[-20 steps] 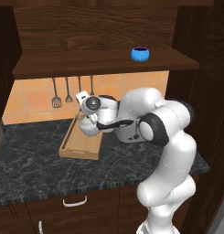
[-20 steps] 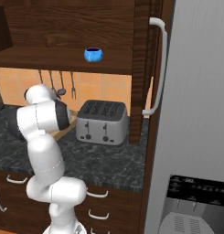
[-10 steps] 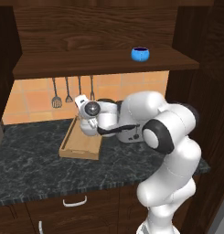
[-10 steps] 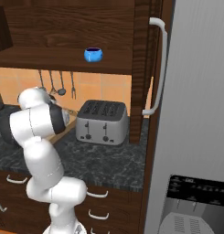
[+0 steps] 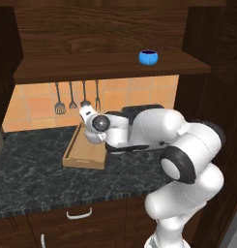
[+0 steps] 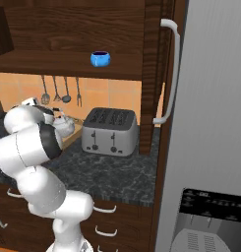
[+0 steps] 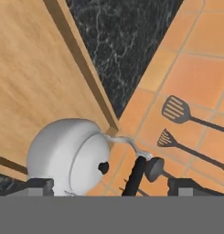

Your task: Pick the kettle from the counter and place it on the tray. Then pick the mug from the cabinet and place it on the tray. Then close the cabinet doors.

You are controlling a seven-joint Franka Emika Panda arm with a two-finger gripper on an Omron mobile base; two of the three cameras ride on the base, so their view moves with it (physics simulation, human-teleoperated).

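1. Gripper [image 7: 109, 185] spread wide, tips either side of the kettle [image 7: 70, 155], nothing clamped.
2. Kettle resting at the corner of the tray [image 7: 26, 68], part of its body over the rim [image 7: 81, 64]; whether fully seated cannot be told.
3. Judged: first step at release, kettle delivered.
4. Next: lift clear of the dark handle [image 7: 135, 176] without nudging it, then reach up.
5. Farther off, mug [image 5: 148, 57] waiting on the cabinet shelf [image 5: 110, 68], doors open.
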